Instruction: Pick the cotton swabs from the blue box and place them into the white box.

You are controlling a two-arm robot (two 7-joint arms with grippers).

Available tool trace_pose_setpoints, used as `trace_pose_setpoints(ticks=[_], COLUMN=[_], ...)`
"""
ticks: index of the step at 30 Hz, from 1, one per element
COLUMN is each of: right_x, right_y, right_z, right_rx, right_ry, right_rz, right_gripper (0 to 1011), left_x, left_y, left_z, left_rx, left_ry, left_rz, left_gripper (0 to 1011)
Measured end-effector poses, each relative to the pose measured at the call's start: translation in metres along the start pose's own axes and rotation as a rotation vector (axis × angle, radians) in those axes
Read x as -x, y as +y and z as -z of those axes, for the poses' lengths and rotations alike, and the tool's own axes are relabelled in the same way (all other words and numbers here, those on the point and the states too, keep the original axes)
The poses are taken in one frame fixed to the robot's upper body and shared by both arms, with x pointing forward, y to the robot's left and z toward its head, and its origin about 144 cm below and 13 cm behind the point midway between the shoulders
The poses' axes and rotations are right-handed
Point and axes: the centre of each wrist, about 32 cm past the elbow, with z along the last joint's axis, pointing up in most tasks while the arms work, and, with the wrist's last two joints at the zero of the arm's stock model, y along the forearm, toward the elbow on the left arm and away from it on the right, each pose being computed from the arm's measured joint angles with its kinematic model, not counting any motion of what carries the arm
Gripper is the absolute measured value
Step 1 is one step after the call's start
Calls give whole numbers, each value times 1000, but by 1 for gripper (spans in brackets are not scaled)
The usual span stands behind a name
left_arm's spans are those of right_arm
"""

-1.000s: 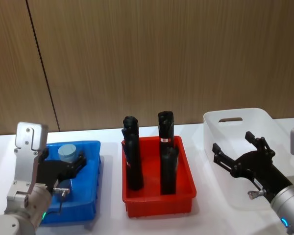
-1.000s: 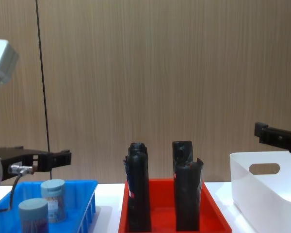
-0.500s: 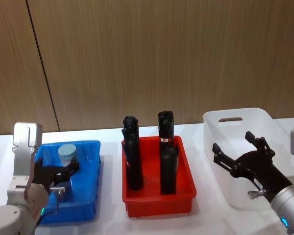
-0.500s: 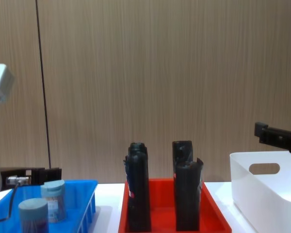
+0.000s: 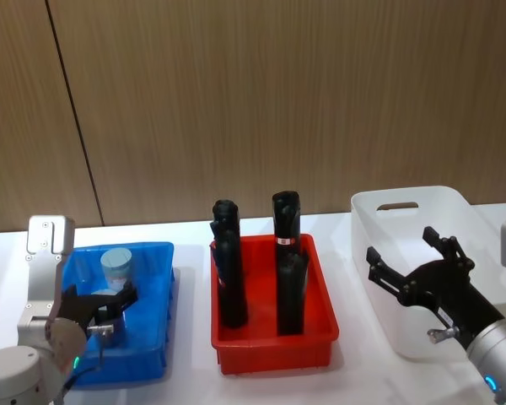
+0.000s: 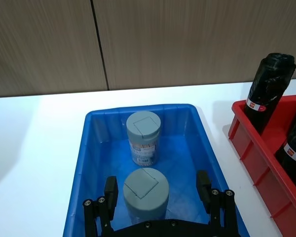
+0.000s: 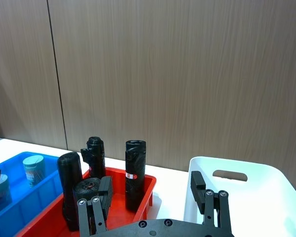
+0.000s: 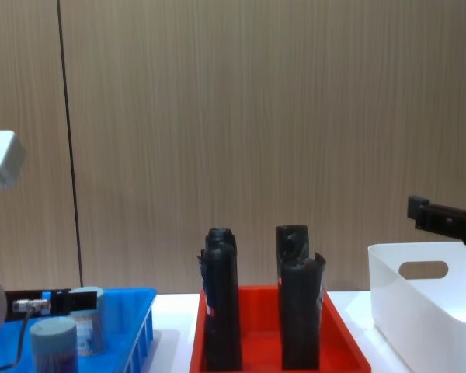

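Observation:
Two tubs of cotton swabs stand in the blue box [image 6: 93,143]: a far one [image 6: 143,136] and a near one [image 6: 146,190]. My left gripper [image 6: 157,188] is open and low in the box, a finger on either side of the near tub without touching it. From the head, the left gripper [image 5: 101,305] covers most of the near tub, and the far tub [image 5: 116,265] stands behind it. My right gripper [image 5: 409,270] hangs open over the near left part of the white box [image 5: 455,199], holding nothing.
A red tray [image 5: 274,354] with several tall black cylinders [image 5: 228,278] sits between the blue box and the white box. The things stand on a white table [image 5: 194,371] before a wooden wall.
My left gripper has come down into the blue box until its fingers flank the near tub. The right arm has not moved.

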Motion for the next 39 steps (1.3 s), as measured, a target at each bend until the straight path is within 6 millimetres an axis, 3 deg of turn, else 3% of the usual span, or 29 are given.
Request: trace_pose_setpoints(ticks=[39], right_x=[0], right_y=[0], right_z=[0], right_rx=[0], right_ry=[0], right_rz=[0], right_gripper=[1002], left_x=[-16], left_y=[-25], left_z=[4], left_rx=[-115], left_ry=[42], left_rz=[-7], left_gripper=[1004])
